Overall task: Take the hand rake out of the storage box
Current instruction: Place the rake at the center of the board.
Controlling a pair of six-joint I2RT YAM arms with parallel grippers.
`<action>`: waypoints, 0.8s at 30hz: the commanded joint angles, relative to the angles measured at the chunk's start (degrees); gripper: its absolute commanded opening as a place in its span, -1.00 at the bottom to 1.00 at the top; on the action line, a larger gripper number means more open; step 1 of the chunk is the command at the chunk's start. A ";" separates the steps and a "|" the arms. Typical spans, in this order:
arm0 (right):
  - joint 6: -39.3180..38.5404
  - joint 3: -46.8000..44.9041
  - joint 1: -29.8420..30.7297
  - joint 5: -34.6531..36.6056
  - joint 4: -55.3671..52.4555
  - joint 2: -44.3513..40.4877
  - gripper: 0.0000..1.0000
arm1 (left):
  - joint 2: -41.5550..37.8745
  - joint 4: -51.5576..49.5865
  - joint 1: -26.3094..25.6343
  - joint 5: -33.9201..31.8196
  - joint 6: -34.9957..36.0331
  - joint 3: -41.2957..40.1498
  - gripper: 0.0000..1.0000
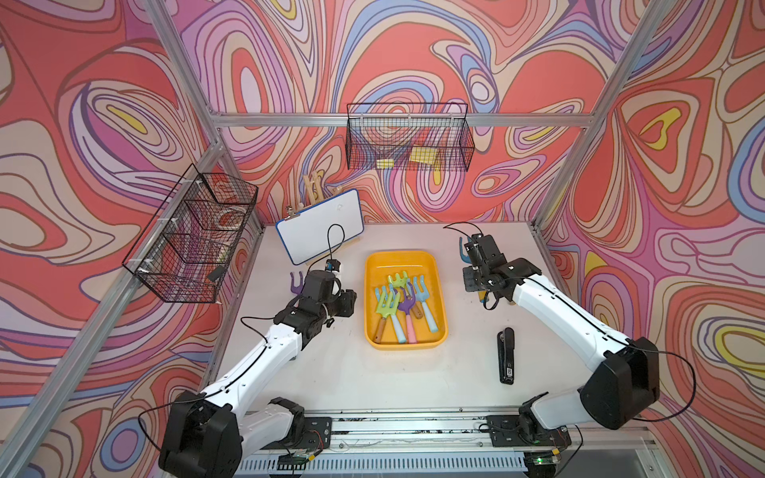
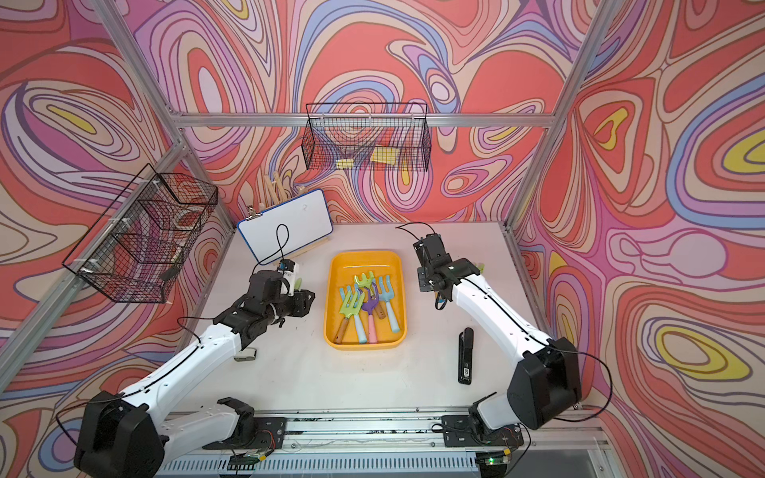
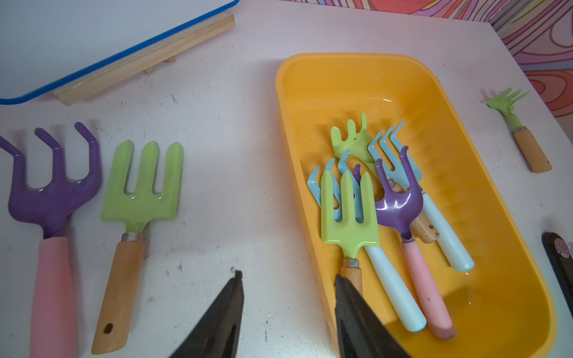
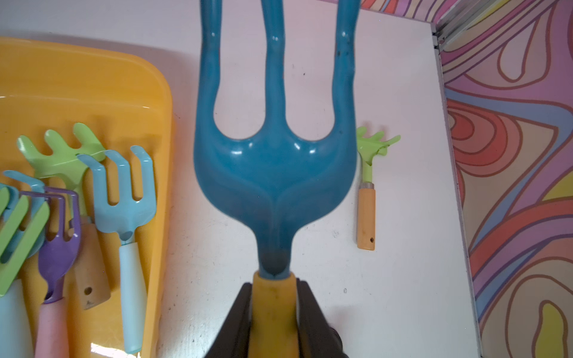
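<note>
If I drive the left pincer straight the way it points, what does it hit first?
Likely bare table, in the gap between the loose green fork and the storage box. The left pincer is open; its finger nearest the box may clip the rim, but depth is unclear.

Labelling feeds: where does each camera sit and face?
Top views: high in front, facing down and back; table, box, left arm, right arm.
Left wrist: on left arm, past the open left gripper toward box and, beside it, purple rake, green fork.
Right wrist: on right arm, along the blue rake the right gripper grips.
Shared: wrist views both show the box and a small green rake.
</note>
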 commanded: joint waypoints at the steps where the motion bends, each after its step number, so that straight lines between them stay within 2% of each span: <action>1: -1.87 0.82 -1.88 2.08 0.80 2.96 -0.49 | -0.76 0.28 -0.18 0.58 0.05 -0.81 0.04; 11: -6.29 2.78 -8.58 4.12 5.12 12.87 -0.48 | -1.19 0.32 -0.18 0.70 -0.02 -0.99 0.04; 24: -8.49 3.61 -12.94 4.68 8.73 18.19 -0.46 | -1.20 0.63 -0.15 0.43 0.23 -1.08 0.04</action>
